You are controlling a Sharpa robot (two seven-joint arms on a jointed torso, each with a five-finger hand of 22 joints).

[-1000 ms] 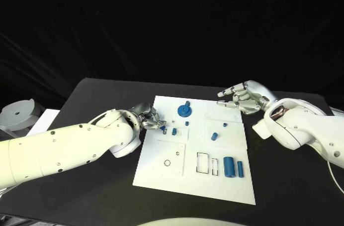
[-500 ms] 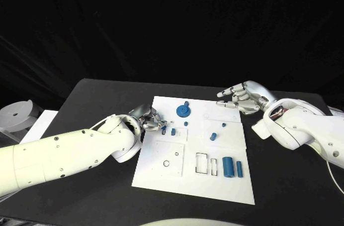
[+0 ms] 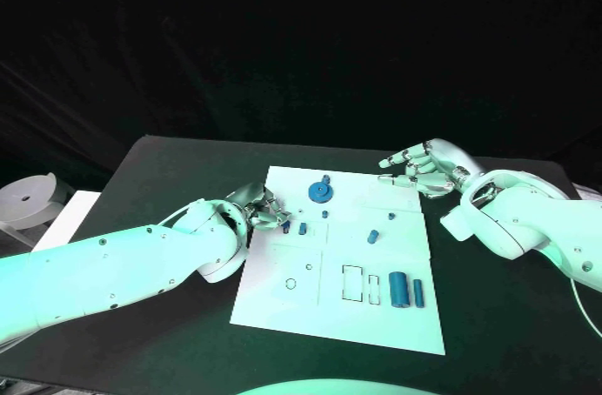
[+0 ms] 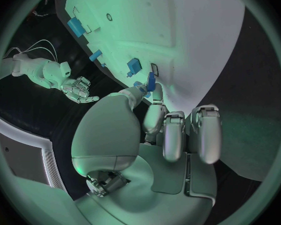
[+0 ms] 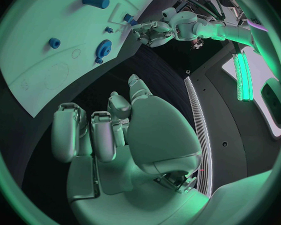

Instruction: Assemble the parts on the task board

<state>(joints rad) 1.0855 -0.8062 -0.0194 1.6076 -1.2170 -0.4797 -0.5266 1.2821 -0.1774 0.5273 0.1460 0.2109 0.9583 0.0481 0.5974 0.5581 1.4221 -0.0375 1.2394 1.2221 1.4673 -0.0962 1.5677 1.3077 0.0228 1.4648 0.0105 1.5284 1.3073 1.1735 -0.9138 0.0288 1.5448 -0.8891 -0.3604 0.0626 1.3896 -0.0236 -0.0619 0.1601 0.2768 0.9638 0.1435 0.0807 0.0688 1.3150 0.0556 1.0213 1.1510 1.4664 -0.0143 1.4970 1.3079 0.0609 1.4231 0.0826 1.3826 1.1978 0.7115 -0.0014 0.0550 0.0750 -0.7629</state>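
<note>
Early going: left hand (image 3: 257, 207) pinches a small blue peg (image 4: 150, 81) at the board's (image 3: 301, 299) 10 o'clock edge, right hand (image 3: 424, 170) spread empty, most parts still loose.

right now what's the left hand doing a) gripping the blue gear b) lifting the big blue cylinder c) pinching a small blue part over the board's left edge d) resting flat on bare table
c: the left hand pinches a small blue part in its fingers over the task board's left edge, apart from the blue gear.
</note>
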